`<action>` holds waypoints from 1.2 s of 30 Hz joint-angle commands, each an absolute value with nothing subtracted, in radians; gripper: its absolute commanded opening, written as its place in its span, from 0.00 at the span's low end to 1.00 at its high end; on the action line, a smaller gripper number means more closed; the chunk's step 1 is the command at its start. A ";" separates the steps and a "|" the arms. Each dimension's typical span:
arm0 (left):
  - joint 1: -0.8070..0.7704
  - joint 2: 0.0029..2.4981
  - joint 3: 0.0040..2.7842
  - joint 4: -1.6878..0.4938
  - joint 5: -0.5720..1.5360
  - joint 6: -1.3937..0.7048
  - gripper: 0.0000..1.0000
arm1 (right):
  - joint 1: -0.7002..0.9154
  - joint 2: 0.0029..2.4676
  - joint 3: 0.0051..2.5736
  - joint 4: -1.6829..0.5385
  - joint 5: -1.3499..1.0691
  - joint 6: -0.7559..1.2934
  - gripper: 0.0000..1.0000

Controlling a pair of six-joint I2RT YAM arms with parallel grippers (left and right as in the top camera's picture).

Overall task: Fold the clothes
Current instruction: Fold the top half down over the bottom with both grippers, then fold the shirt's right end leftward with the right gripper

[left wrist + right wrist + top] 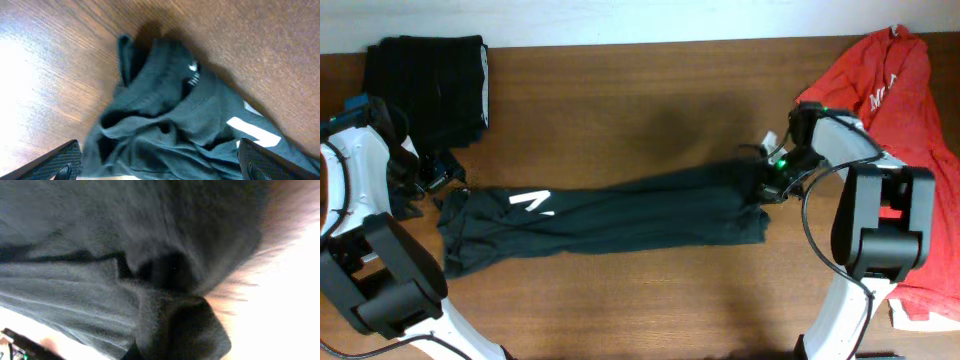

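Observation:
The dark charcoal T-shirt (620, 215) lies bunched into a long band across the table, with part of its white lettering (532, 202) showing near the left end. My left gripper (445, 183) is at the shirt's left end. In the left wrist view its fingers (160, 167) are wide open, with the crumpled collar end of the shirt (175, 115) between them. My right gripper (772, 187) is at the shirt's right end. In the right wrist view, blurred dark cloth (100, 280) fills the frame and gathers into a bunch at the jaws (170, 347), hiding the fingers.
A red T-shirt with white lettering (910, 100) lies heaped at the right edge, running down beside the right arm's base. A black folded garment with a pale side stripe (425, 80) sits at the back left corner. Bare wooden table (650, 110) lies behind the shirt.

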State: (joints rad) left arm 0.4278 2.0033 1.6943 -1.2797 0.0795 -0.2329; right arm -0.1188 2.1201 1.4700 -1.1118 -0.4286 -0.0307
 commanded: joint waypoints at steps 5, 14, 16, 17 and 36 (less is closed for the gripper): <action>0.364 2.003 1.702 -1.287 0.110 -0.239 0.99 | -0.263 2.121 1.889 -1.420 -0.297 0.008 0.04; 0.275 2.003 1.702 -1.218 0.117 -0.239 0.99 | 0.163 2.100 1.921 -1.437 -0.276 0.043 0.04; 0.275 2.003 1.702 -1.219 0.117 -0.239 0.99 | 0.257 2.101 1.921 -1.423 -0.276 0.067 0.04; 0.275 2.003 1.702 -1.218 0.117 -0.239 0.99 | 0.293 2.101 1.917 -1.408 -0.275 0.078 0.04; 0.275 2.003 1.702 -1.213 0.116 -0.239 0.99 | 0.455 2.059 1.850 -1.324 -0.237 0.170 0.75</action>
